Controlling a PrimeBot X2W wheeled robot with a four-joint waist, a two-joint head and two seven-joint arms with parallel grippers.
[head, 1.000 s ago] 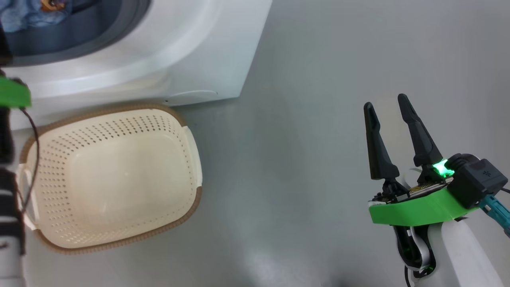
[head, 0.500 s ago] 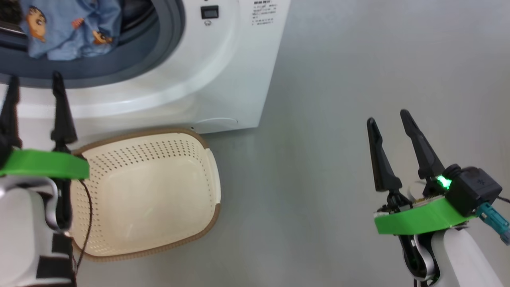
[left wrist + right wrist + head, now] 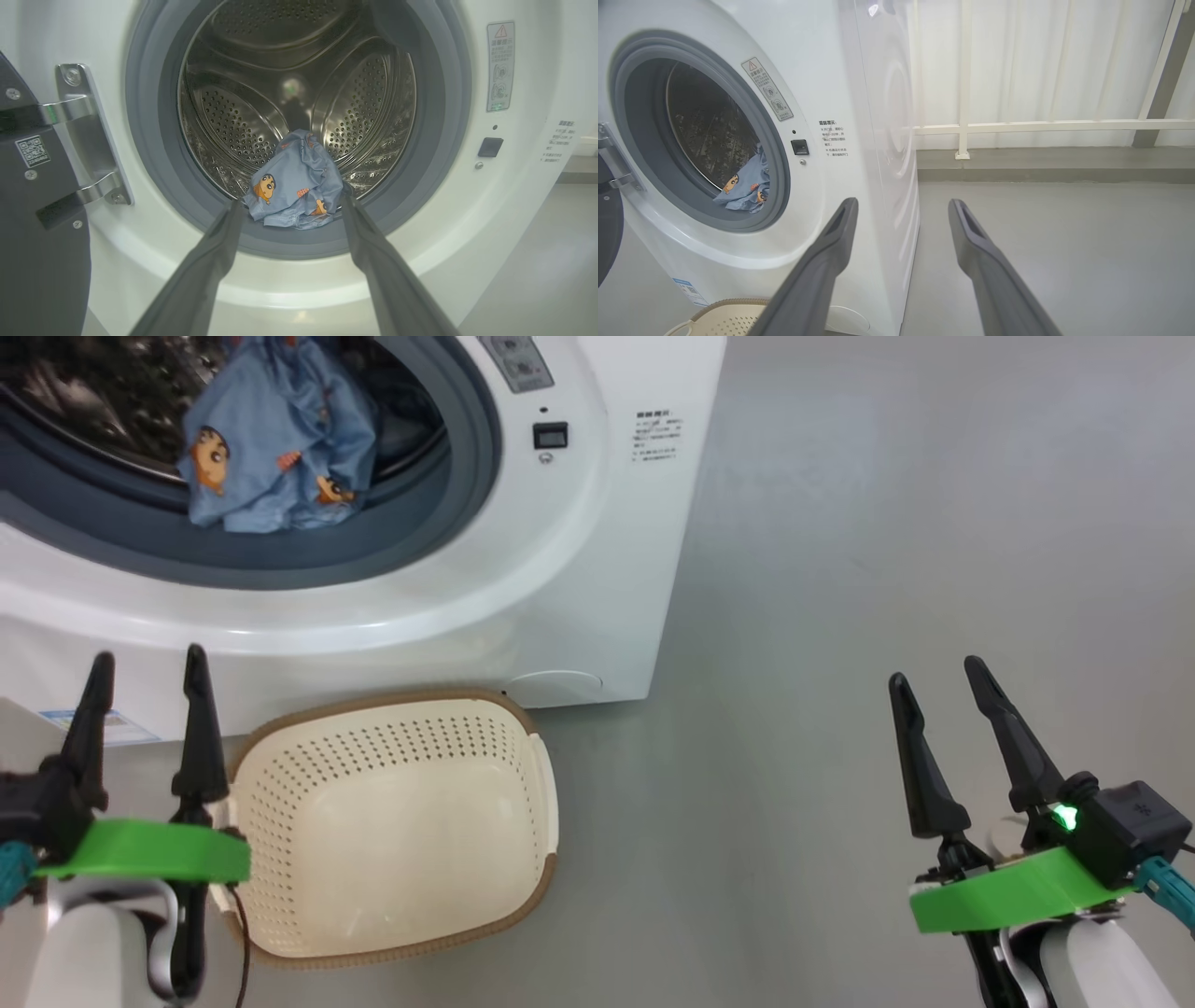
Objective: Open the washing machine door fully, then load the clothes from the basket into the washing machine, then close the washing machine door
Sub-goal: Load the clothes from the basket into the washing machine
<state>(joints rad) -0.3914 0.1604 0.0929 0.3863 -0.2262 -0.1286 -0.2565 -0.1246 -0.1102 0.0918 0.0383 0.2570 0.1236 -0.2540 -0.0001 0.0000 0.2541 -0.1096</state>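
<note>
Since a second ago the head camera has tilted up, bringing more of the washing machine (image 3: 597, 523) into view, and the left tool (image 3: 147, 655) now shows whole at the near left. It is spread wide and holds nothing. The right tool (image 3: 935, 669), well off to the right over bare floor (image 3: 840, 616), is equally wide and empty.

The basket (image 3: 392, 695) sits empty against the machine's foot. A blue garment (image 3: 275, 457) lies at the drum's mouth, its lower edge resting on the grey gasket (image 3: 154, 163); being soft and light, it could get caught in the seal.

The door (image 3: 37, 210) hangs open at the far left on its steel hinge (image 3: 88, 140). It is probably stiff and fairly heavy with a slippery glossy rim, so it is best pushed flat on the rim far from the hinge. The basket stands near the swing path.
</note>
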